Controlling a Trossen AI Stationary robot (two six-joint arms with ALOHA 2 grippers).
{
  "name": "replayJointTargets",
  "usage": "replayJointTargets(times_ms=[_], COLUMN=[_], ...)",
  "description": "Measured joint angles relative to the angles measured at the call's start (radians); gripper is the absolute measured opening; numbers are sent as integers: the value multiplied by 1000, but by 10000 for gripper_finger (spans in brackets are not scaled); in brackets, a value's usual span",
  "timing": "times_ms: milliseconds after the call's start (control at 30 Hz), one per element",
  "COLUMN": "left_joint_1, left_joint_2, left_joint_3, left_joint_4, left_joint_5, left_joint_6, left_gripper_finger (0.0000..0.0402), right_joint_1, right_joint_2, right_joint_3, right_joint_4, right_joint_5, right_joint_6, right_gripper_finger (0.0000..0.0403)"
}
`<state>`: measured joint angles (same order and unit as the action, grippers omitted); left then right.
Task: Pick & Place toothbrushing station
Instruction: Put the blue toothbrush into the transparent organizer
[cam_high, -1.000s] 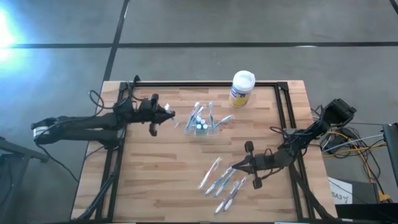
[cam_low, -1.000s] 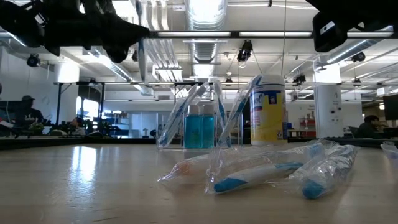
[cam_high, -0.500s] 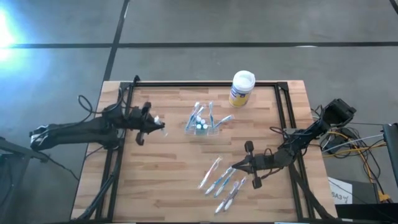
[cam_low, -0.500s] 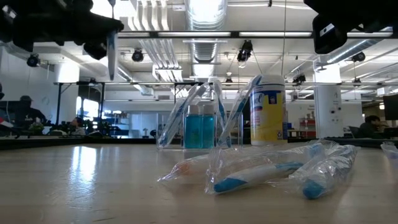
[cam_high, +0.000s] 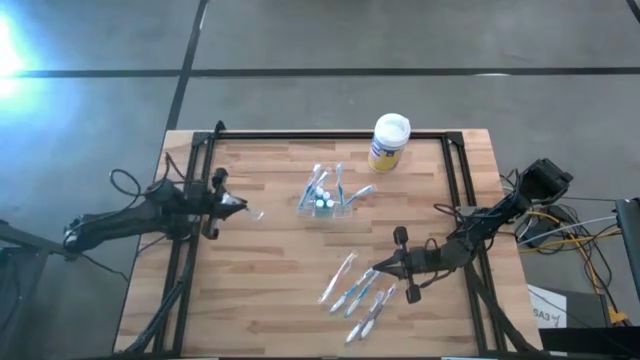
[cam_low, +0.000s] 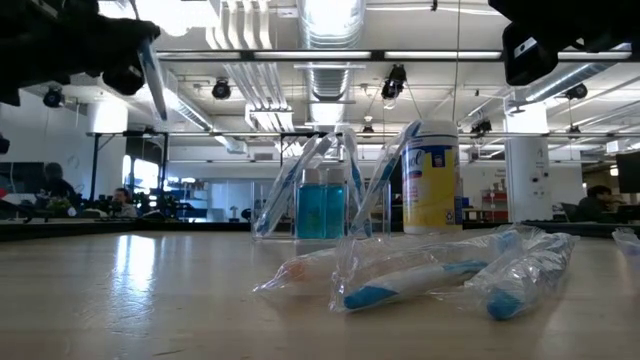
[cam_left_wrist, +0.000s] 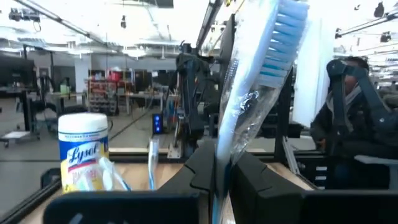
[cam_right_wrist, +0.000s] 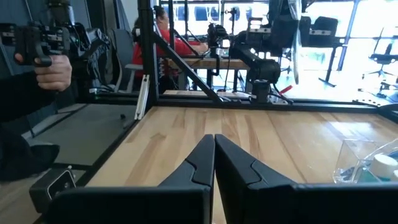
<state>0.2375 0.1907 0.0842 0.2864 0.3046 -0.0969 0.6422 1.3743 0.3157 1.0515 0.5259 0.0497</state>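
Observation:
The clear plastic holder (cam_high: 324, 199) stands at the table's middle far part with toothbrushes and blue bottles in it; it also shows in the low view (cam_low: 322, 195). My left gripper (cam_high: 226, 205) is over the table's left part, well left of the holder, shut on a plastic-wrapped toothbrush (cam_left_wrist: 258, 81) with blue bristles. In the low view the toothbrush (cam_low: 152, 78) is high above the table. My right gripper (cam_high: 375, 270) is shut and empty, above the table beside a pile of wrapped toothbrushes (cam_high: 356, 291). My left gripper pinches the wrapped toothbrush's handle (cam_left_wrist: 219, 163) between its two fingers, through the clear wrapper. The fingers point toward the table's right and lie across the brush. The bristle end (cam_left_wrist: 285, 43) sticks up above the fingertips. The toothbrush is lifted clear of the table, slanting downward.
A yellow canister (cam_high: 388, 142) with a white lid stands at the far edge, right of the holder. Several wrapped toothbrushes (cam_low: 430, 270) lie at the near right. A black frame rail (cam_high: 184, 230) runs along the table's left side. A person (cam_right_wrist: 43, 81) stands beyond the table.
My left gripper has gone toward the table's left edge and a little toward the near edge, away from the clear holder, carrying the wrapped toothbrush clear of the table. The toothbrush has tipped from nearly upright to slanting.

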Motion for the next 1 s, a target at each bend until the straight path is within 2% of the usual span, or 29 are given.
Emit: replayJointTargets(times_ms=[200, 533, 633, 700, 800, 1000], left_joint_1=[0, 0, 0, 1, 0, 0], left_joint_2=[-48, -50, -49, -43, -16, 112], left_joint_3=[-44, -50, -49, -26, 38, 162], left_joint_4=[-13, -10, -1, 9, 21, 34], left_joint_5=[0, 0, -36, -68, -62, -66], left_joint_6=[-5, -11, -38, -76, -58, -31], left_gripper_finger=[26, 28, 26, 26, 26, 26], right_joint_1=[0, 0, 0, 0, -3, -24], right_joint_2=[0, 0, 0, 0, 0, 0], right_joint_3=[0, 0, 0, 0, 0, 0], right_joint_4=[0, 0, 0, 0, 1, 1], right_joint_5=[0, 0, 0, 0, 0, 0], right_joint_6=[0, 3, 3, 1, -16, -24], right_gripper_finger=[8, 8, 8, 8, 8, 8])
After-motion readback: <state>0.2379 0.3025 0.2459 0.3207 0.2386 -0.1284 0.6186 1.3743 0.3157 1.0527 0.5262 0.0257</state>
